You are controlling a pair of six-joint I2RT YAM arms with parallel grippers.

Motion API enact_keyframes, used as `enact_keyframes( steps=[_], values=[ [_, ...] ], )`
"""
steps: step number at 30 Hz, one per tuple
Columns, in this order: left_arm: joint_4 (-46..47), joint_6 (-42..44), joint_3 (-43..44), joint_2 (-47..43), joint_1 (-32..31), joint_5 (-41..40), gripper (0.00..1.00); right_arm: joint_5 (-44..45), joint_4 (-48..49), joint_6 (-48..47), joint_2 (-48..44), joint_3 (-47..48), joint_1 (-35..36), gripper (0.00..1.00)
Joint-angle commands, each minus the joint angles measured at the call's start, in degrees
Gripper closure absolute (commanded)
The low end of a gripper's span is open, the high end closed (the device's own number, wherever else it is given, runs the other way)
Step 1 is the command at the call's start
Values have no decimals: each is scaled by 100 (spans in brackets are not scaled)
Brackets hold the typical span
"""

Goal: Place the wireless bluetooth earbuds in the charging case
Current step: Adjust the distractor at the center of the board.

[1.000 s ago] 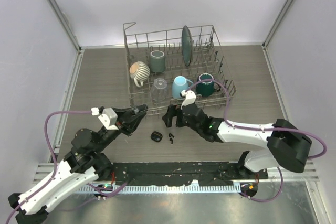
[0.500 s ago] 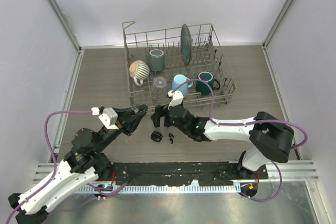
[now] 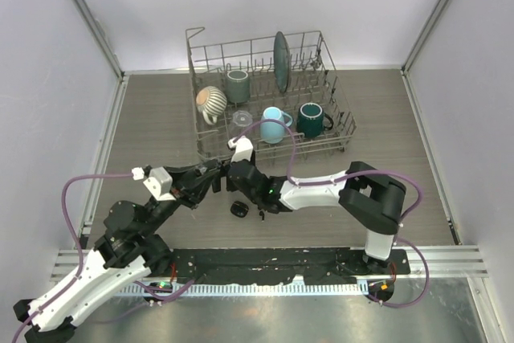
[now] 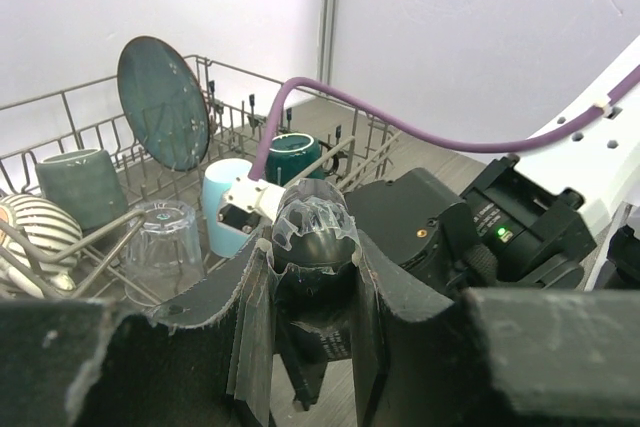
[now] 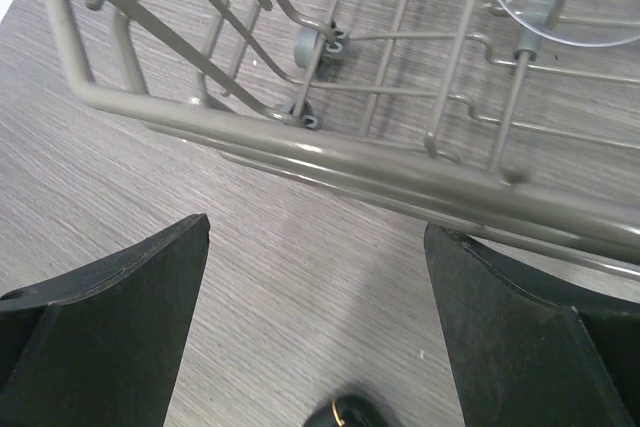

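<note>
One earbud (image 4: 313,240), a small dark glossy piece, appears pinched in the tightly closed left jaws, raised above the desk (image 3: 161,118) left of centre. A second earbud (image 3: 261,214) seems to lie on the desk, too small to be sure, just right of the black charging case (image 3: 238,209). The case rests just nearer than both arms' jaws. The right jaws are spread wide and empty, close beside the left jaws, over the desk by the near rail of the dish rack (image 5: 380,172).

Robot lab test cell, plain white panel walls (image 3: 241,6), aluminium frame posts (image 3: 87,18), wood-grain tabletop (image 3: 152,118)
</note>
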Motion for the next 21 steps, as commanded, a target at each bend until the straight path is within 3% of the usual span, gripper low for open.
enact_keyframes(
  steps=[1,15,21],
  values=[
    [8,33,82,-183,-20,-132,100,22,324,-197,338,562,-125,6],
    [-159,42,205,-236,-12,-106,100,-198,-27,-452,1016,1591,-116,5],
    [-220,42,231,-359,-20,-44,100,-645,727,-619,53,530,-116,5]
  ],
)
